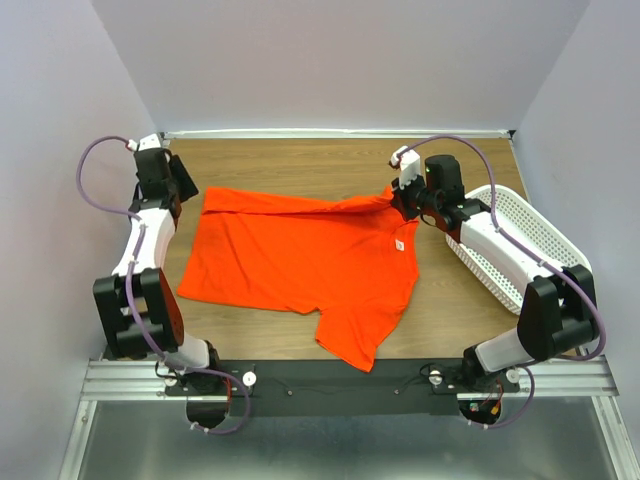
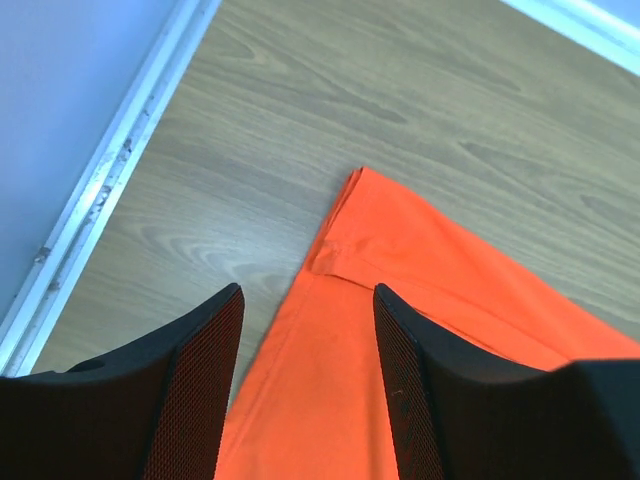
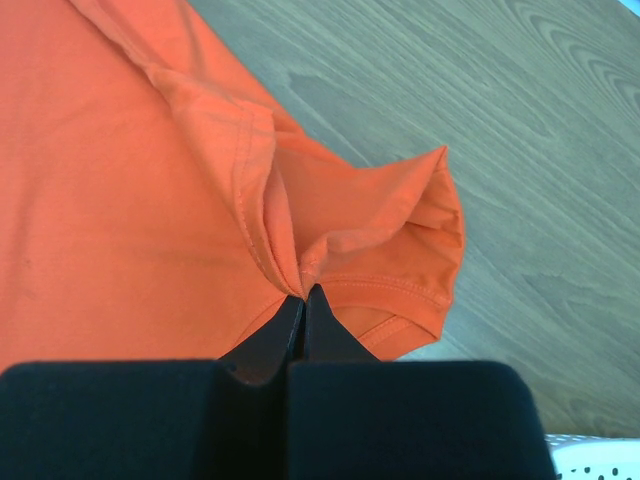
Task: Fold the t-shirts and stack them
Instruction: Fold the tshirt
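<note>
Pulling now could drag the whole t-shirt askew across the desk — only the right jaws grip, pinched tight on bunched sleeve cloth, while the left jaws stand wide apart over the hem corner, holding nothing. The shirt lies spread mid-desk, bright orange, small white label at its collar.
</note>
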You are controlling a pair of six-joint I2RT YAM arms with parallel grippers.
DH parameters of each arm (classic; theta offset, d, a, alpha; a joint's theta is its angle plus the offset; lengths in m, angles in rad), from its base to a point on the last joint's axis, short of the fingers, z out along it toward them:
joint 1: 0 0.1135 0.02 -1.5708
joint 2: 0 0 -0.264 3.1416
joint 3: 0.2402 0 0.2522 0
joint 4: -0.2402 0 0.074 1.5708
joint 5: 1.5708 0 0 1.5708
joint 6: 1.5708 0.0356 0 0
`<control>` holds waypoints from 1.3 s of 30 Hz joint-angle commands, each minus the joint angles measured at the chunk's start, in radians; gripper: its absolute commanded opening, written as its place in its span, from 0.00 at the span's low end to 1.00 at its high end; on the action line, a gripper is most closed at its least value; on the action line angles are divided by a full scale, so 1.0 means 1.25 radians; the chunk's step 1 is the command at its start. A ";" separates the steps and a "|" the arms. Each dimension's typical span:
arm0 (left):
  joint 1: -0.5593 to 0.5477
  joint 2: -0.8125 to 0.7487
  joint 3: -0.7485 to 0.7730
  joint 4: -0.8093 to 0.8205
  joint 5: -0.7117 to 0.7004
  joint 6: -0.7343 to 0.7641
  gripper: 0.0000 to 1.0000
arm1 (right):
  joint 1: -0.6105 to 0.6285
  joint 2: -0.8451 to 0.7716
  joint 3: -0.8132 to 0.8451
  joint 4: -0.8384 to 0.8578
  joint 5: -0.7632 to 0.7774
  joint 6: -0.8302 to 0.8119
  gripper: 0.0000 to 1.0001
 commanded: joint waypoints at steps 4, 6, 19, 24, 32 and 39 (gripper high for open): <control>0.004 -0.171 -0.080 0.035 -0.008 -0.020 0.66 | 0.011 -0.023 -0.021 -0.007 -0.009 -0.018 0.01; 0.004 -0.237 -0.117 0.050 0.009 -0.016 0.67 | 0.017 -0.031 -0.028 -0.015 -0.013 -0.033 0.00; -0.002 -0.403 -0.238 0.069 0.078 -0.003 0.68 | 0.102 -0.059 -0.073 -0.034 0.047 -0.071 0.01; -0.008 -0.417 -0.243 0.069 0.089 0.000 0.68 | 0.113 -0.075 -0.090 -0.041 0.071 -0.074 0.01; -0.011 -0.414 -0.243 0.072 0.106 -0.003 0.68 | 0.121 -0.123 -0.136 -0.056 0.095 -0.096 0.01; -0.012 -0.413 -0.245 0.072 0.115 -0.003 0.68 | 0.143 -0.113 -0.150 -0.083 0.069 -0.118 0.01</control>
